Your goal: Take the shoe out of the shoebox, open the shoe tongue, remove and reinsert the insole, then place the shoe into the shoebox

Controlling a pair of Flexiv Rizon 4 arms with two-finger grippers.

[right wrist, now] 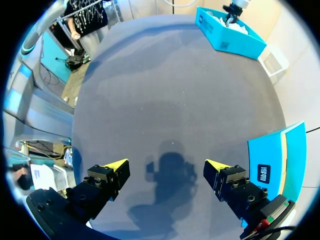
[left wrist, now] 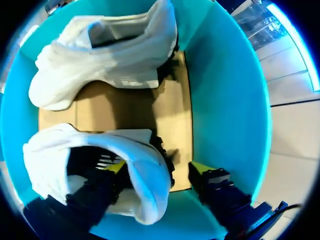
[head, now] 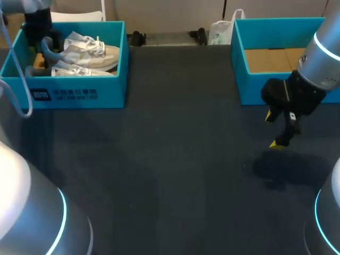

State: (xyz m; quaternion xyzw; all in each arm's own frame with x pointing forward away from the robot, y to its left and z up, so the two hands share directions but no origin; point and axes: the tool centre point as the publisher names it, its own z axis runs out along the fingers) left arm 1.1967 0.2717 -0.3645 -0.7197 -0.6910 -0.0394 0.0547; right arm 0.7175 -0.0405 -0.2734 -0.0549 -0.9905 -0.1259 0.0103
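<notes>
Left gripper (left wrist: 157,167) inside teal cardboard shoebox (left wrist: 220,100), jaws wide, straddling heel of farther white fabric sneaker (left wrist: 50,150), right gripper (right wrist: 167,167) spread wide above dark grey table (right wrist: 165,90).

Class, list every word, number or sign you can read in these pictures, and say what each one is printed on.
Left shoebox, front wall: black logo block and two lines of dark print, too small to read.
Right shoebox, outer wall: black mark, too blurred to read.
Nothing else legible.
</notes>
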